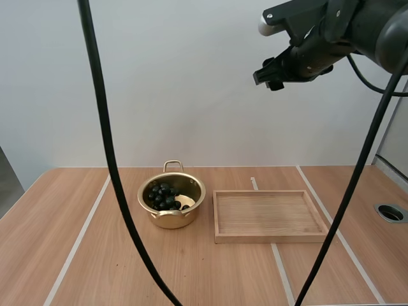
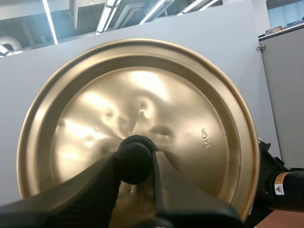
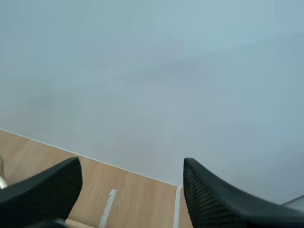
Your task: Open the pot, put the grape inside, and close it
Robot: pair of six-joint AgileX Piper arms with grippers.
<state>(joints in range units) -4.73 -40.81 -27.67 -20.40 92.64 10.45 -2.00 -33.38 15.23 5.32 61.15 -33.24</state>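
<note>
A golden pot (image 1: 191, 189) stands uncovered on the wooden table, left of centre, with a dark bunch of grapes (image 1: 164, 196) inside it. Its golden lid (image 2: 156, 109) is tilted up close to the left wrist camera, and my left gripper (image 2: 135, 159) is shut on the lid's black knob (image 2: 134, 153). My right gripper (image 1: 271, 73) hangs high over the table's back right, well above the pot. In the right wrist view my right gripper (image 3: 130, 190) is open with nothing between its fingers, facing the wall and the table's far edge.
A shallow wooden tray (image 1: 269, 239) lies just right of the pot. Pale strips run across the tabletop, and a round metal port (image 1: 390, 212) sits near the right edge. Part of a dark arm (image 2: 280, 185) shows beside the lid.
</note>
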